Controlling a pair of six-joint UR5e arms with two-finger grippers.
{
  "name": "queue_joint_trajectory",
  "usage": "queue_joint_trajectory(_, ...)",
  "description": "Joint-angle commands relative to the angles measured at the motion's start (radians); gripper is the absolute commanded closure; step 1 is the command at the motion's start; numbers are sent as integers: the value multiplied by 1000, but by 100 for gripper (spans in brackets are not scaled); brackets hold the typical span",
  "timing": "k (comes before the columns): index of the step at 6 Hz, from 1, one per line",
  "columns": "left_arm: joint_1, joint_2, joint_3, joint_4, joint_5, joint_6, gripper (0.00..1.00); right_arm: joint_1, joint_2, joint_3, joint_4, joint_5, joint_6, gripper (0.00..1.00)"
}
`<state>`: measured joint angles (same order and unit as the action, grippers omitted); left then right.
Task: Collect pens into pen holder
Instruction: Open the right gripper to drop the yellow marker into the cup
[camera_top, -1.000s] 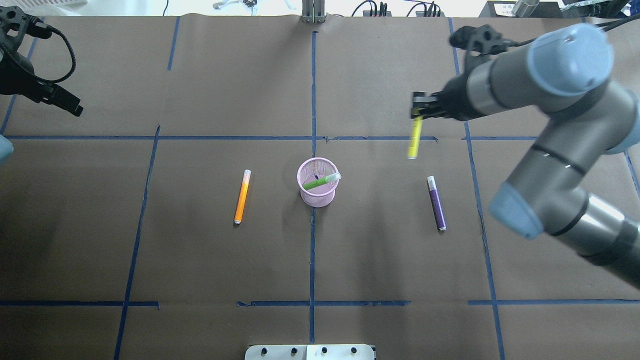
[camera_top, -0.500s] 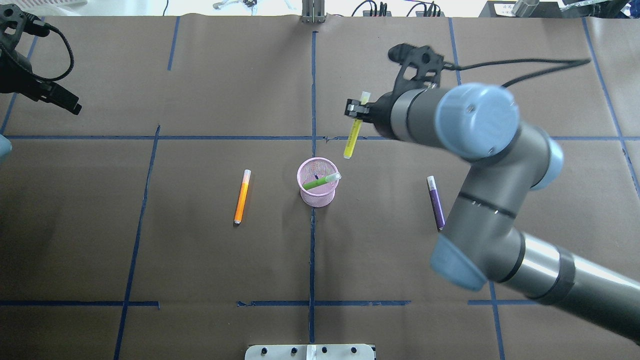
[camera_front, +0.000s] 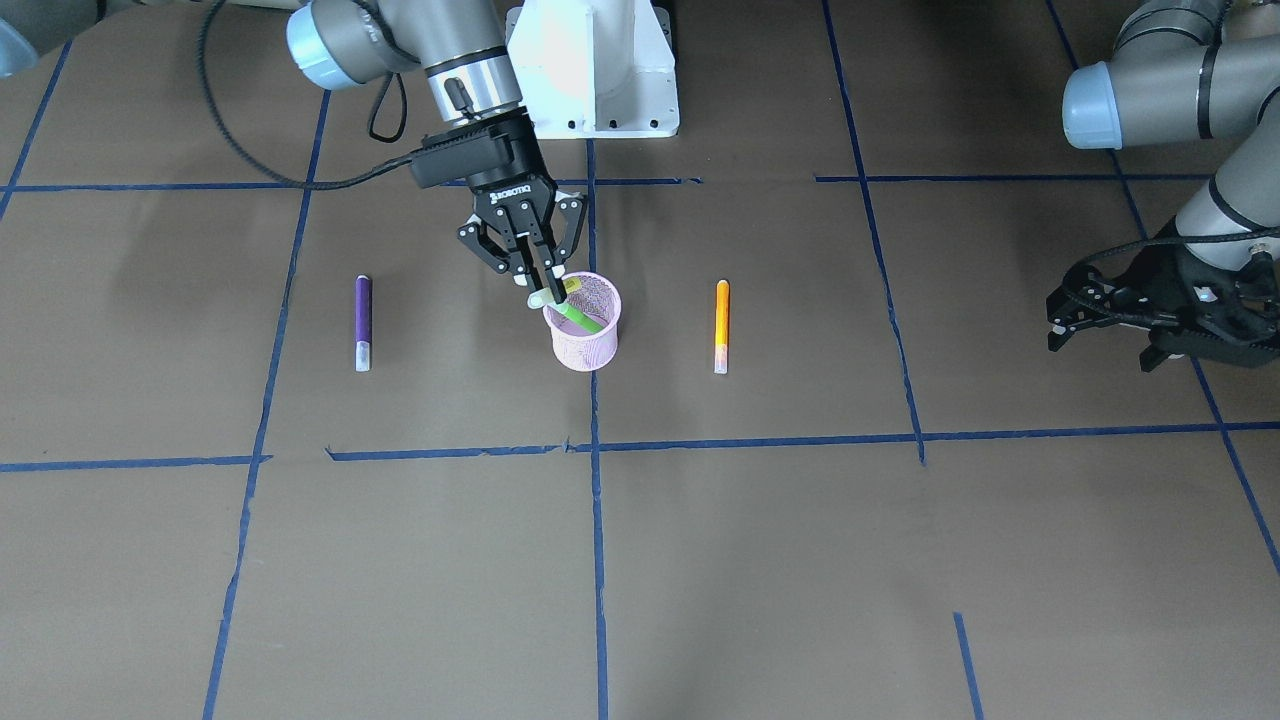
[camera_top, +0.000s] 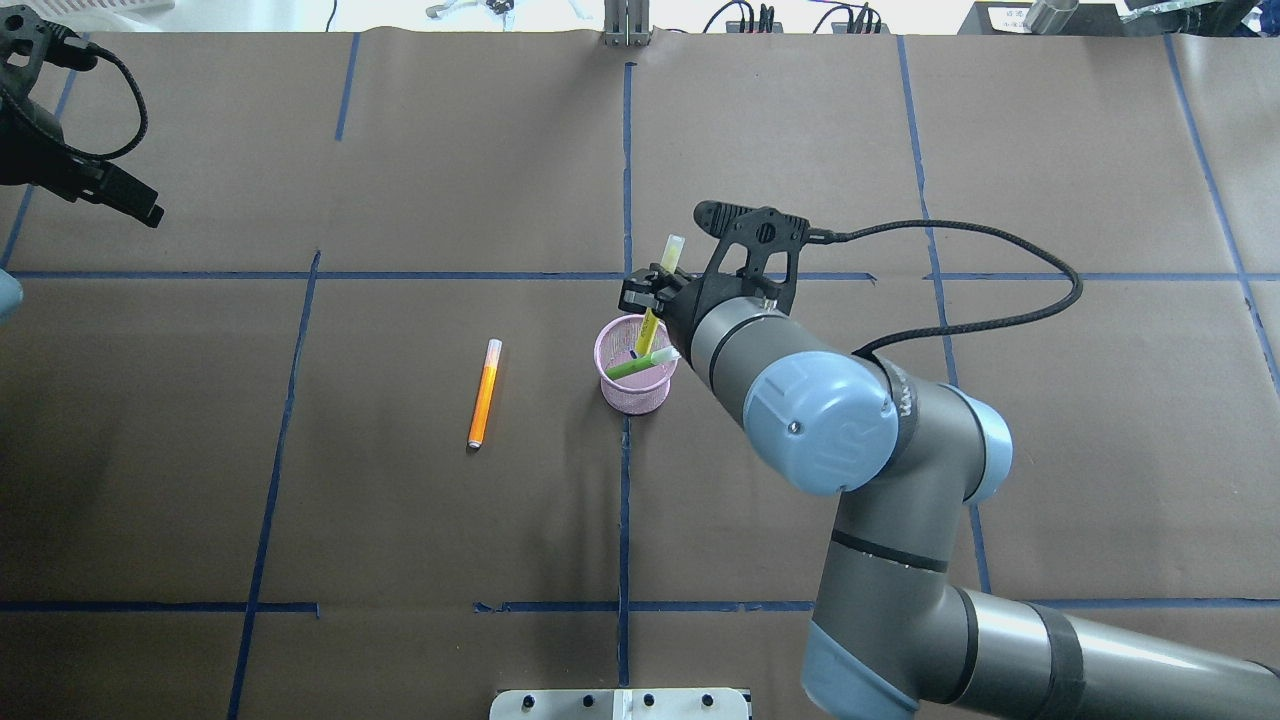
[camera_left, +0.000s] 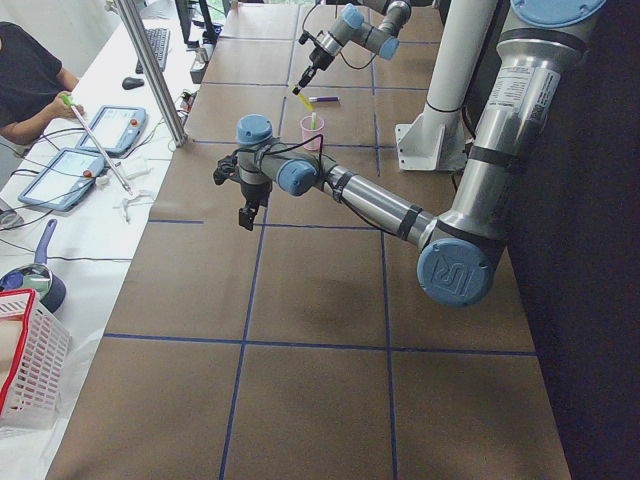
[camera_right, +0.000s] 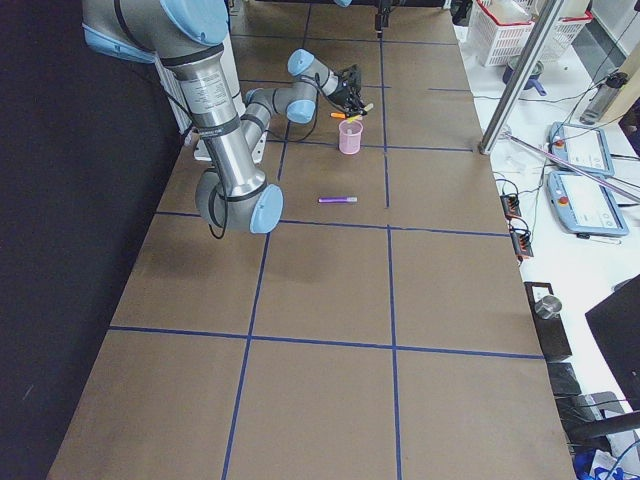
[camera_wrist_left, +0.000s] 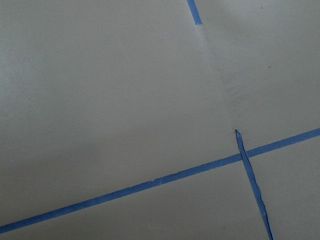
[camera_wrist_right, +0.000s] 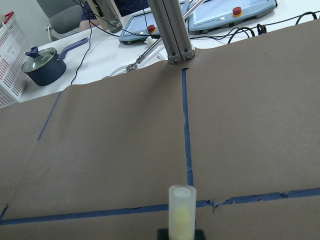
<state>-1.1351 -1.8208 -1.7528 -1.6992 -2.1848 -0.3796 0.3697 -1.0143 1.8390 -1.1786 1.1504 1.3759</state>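
The pink mesh pen holder (camera_top: 632, 396) (camera_front: 585, 350) stands mid-table with a green pen (camera_top: 632, 368) (camera_front: 582, 319) leaning inside. My right gripper (camera_top: 647, 293) (camera_front: 541, 277) hangs just above its rim, shut on a yellow pen (camera_top: 657, 298) whose lower end dips into the holder's mouth; its pale cap (camera_wrist_right: 182, 210) shows in the right wrist view. An orange pen (camera_top: 484, 393) (camera_front: 722, 322) lies flat on the holder's left-arm side. On the other side lies a purple pen (camera_front: 363, 318) (camera_right: 337, 200), hidden by my arm in the overhead view. My left gripper (camera_front: 1100, 345) hovers open far off, holding nothing.
Blue tape lines grid the brown table cover. The robot's white base (camera_front: 595, 70) sits behind the holder. A metal post (camera_top: 627, 25) stands at the far edge. A person (camera_left: 30, 80) sits at the side bench with tablets and a white basket (camera_left: 25, 360).
My right arm swung left across the table with the yellow pen and brought it over the holder. The arm now covers the purple pen in the overhead view. The left arm barely moved.
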Motion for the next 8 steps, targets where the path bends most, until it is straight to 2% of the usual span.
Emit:
queue_joint_trajectory(1,0,0,-1,1,0,-1,0,-15,3,-7,-9,-29,0,90)
queue_joint_trajectory(2,0,0,-1,0,0,-2,0,-15,17,-33,-4,-31,0,69)
queue_joint_trajectory(3,3,-8,-1,0,0,-18,0,-15,22,-44,-7,-31,0,31)
queue_joint_trajectory(4,9,-17,3,0,-1,-77,0,-15,20,-44,-9,-31,-1,13)
queue_joint_trajectory(5,24,-41,9,1,-1,-97,0,-12,19,-28,-3,-25,-1,11)
queue_joint_trajectory(6,90,-88,3,13,-4,-143,0,1,17,-3,-3,1,-3,11)
queue_joint_trajectory(8,245,-190,18,56,-4,-241,0,113,-68,84,-6,205,-3,12)
